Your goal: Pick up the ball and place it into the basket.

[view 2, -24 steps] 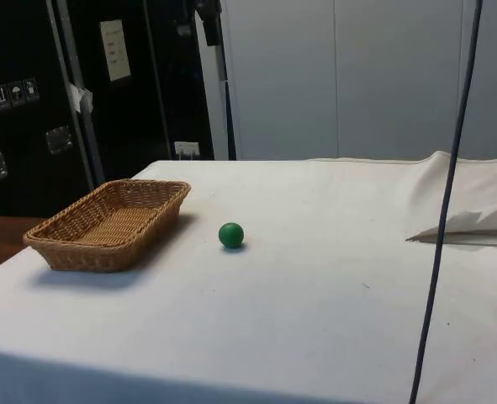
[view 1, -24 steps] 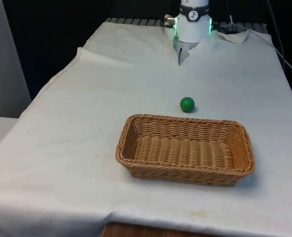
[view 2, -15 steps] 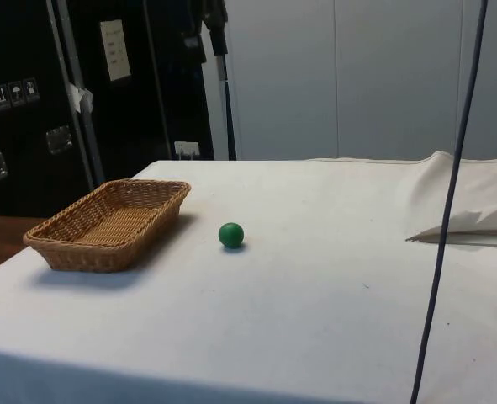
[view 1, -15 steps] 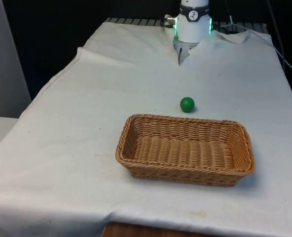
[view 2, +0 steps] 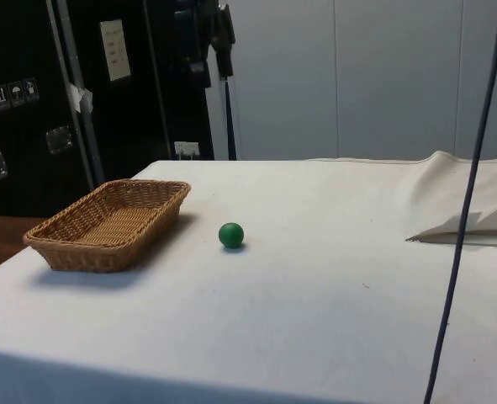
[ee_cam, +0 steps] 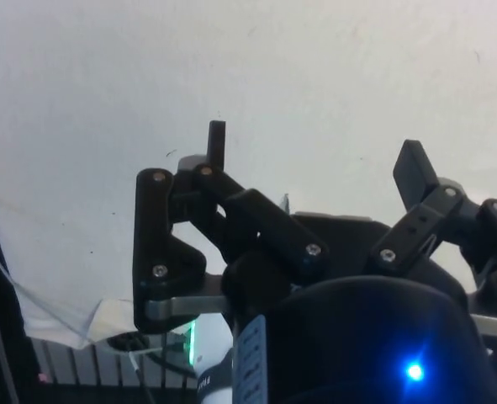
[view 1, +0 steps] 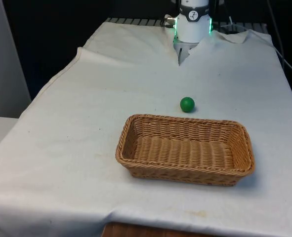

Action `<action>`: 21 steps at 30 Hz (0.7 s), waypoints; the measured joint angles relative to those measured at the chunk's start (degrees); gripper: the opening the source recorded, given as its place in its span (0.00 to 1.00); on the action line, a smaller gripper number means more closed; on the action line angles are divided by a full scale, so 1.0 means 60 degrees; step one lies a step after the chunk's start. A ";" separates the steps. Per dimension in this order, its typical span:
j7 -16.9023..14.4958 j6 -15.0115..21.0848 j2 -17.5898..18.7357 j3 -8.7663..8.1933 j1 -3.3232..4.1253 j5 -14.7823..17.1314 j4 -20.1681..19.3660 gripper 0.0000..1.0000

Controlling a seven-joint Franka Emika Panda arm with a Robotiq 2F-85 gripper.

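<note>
The small green ball [view 1: 187, 104] and woven wicker basket [view 1: 185, 148] stayed unmoved on the bench [view 1: 86, 123]. In the side view the black gripper [view 2: 204, 34] had descended. The wrist view showed its fingers [ee_cam: 217, 143] spread wide, empty.

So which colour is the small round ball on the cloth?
Green; the small round ball shows best in the front view, beside the woven wicker basket.

White-clothed table [view 1: 86, 123] with green ball [view 1: 187, 104] beside wicker basket [view 1: 185, 148].

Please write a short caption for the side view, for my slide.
A green ball rests on the white cloth beside an empty wicker basket, apart from it.
</note>
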 measured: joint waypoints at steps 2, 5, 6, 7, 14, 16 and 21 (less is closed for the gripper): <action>0.0048 0.0181 -0.0067 0.0057 0.0000 -0.0010 -0.0181 1.00; 0.0105 0.0392 -0.0124 0.0115 0.0000 -0.0019 -0.0372 1.00; 0.0162 0.0621 -0.0181 0.0181 0.0000 -0.0038 -0.0573 1.00; 0.0162 0.0621 -0.0181 0.0181 0.0000 -0.0038 -0.0573 1.00; 0.0306 0.1413 -0.0267 0.0420 0.0000 -0.0105 -0.1127 1.00; 0.0315 0.1614 -0.0267 0.0468 0.0000 -0.0105 -0.1241 1.00; 0.0315 0.2158 -0.0239 0.0535 0.0000 -0.0105 -0.1585 1.00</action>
